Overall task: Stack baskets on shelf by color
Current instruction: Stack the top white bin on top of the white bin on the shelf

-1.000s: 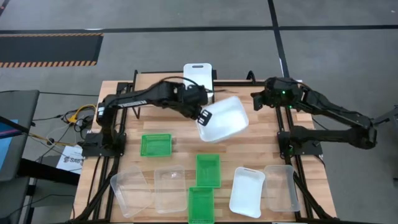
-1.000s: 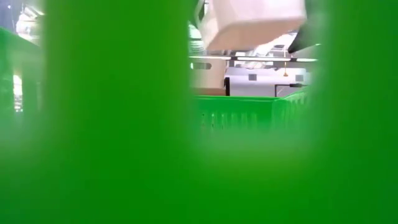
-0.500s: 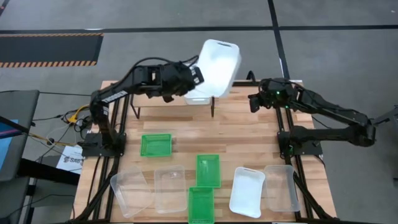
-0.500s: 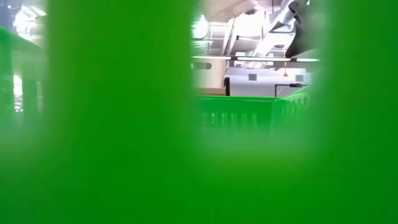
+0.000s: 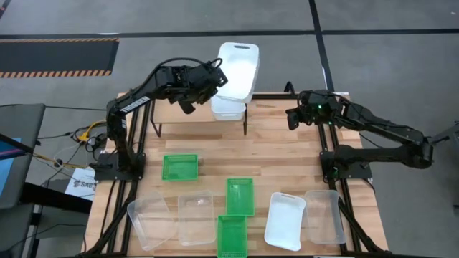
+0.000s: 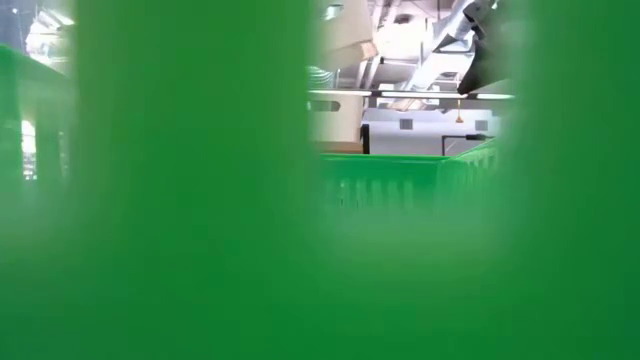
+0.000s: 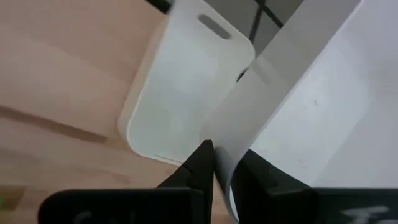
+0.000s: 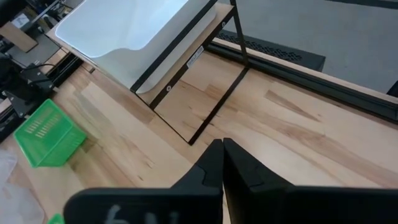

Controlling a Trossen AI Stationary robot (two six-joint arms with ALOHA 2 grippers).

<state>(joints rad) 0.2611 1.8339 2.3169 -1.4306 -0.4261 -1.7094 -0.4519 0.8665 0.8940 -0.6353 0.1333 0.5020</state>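
My left gripper [image 5: 215,80] is shut on a white basket [image 5: 238,68] and holds it in the air over the right end of the shelf [image 5: 179,115], at the table's far edge. A second white basket [image 7: 186,87] stands on the shelf board right below it. My right gripper [image 5: 292,118] hangs shut with nothing in it, to the right of the shelf. On the near half of the table lie three green baskets [image 5: 239,196], three clear ones [image 5: 197,217] and one more white basket [image 5: 285,218]. My left gripper pinches a side wall [image 7: 231,158] of the white basket, one finger inside the basket and one outside. The fingers come slanting down from the table's left. The basket is lifted clear with its open side up, above the white basket on the shelf.
In the low view a green basket [image 6: 180,200] close to the camera fills most of the picture; another green basket [image 6: 385,185] shows behind it. The shelf's thin black legs [image 8: 205,112] stand on the wooden table [image 5: 287,165]. The arms' black frames line the left and right edges.
My left gripper has risen and swung toward the table's far edge while rolling its wrist. The white basket has gone with it, from hanging tilted over the table's middle to open side up over the shelf's right end.
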